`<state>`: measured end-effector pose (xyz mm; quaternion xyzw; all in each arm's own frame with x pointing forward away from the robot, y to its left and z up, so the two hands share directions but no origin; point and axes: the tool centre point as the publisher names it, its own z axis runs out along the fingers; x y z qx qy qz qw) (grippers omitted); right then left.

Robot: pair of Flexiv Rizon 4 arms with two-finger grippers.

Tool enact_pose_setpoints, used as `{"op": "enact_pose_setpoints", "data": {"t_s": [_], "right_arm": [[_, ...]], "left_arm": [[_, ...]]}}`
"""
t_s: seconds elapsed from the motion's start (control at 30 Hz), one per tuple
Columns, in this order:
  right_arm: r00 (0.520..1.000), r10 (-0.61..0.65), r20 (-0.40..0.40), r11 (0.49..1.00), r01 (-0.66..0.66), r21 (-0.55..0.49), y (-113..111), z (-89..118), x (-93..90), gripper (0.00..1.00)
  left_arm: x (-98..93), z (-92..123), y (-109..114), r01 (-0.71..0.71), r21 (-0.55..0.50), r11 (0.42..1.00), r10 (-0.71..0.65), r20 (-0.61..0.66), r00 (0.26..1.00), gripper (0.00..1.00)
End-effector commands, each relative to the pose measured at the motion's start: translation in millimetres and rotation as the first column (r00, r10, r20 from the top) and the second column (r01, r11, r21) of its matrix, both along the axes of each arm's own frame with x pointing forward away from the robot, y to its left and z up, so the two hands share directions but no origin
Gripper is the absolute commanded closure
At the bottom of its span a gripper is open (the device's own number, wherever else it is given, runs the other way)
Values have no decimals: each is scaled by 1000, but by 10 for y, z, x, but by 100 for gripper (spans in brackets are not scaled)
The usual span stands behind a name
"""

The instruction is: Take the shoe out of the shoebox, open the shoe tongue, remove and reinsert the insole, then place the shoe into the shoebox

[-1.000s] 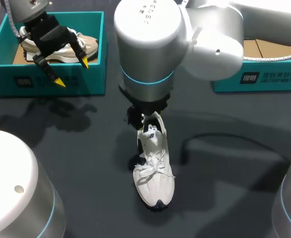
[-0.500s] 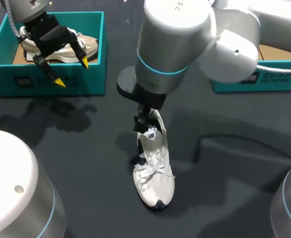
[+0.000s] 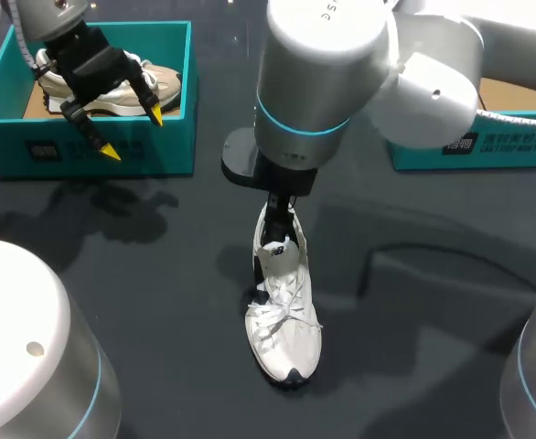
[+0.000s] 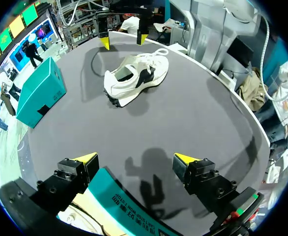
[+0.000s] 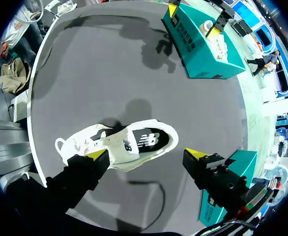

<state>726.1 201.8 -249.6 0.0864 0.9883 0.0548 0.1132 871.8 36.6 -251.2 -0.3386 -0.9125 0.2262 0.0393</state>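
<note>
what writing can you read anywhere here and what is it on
Left shoebox front: white mark and print, too small to read.
Right shoebox front: white characters, too blurred to read.
Insole: white logo, no legible words.
Right arm: letters cut off, unreadable.

In the head view, your right arm [image 3: 323,82] covers the heel of the white shoe [image 3: 284,329] at the centre, and the right gripper [image 5: 147,153] is visible beneath its wrist. At 2 o'clock that arm hides most of the right shoebox [image 3: 487,146], which the picture's edge also cuts. At 10 o'clock the left gripper [image 3: 134,133] overlaps the beige shoe [image 3: 163,80]. From the right wrist, one finger [image 5: 85,172] hides part of the white shoe's front.
</note>
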Motion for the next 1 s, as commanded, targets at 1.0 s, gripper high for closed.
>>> {"op": "enact_pose_setpoints", "data": {"t_s": [1.0], "right_arm": [[991, 136, 20, 984, -133, -115, -92, -675, 681, 0]], "left_arm": [[-2, -1, 1, 1, 2, 1000, -1, 1, 1000, 0]]}}
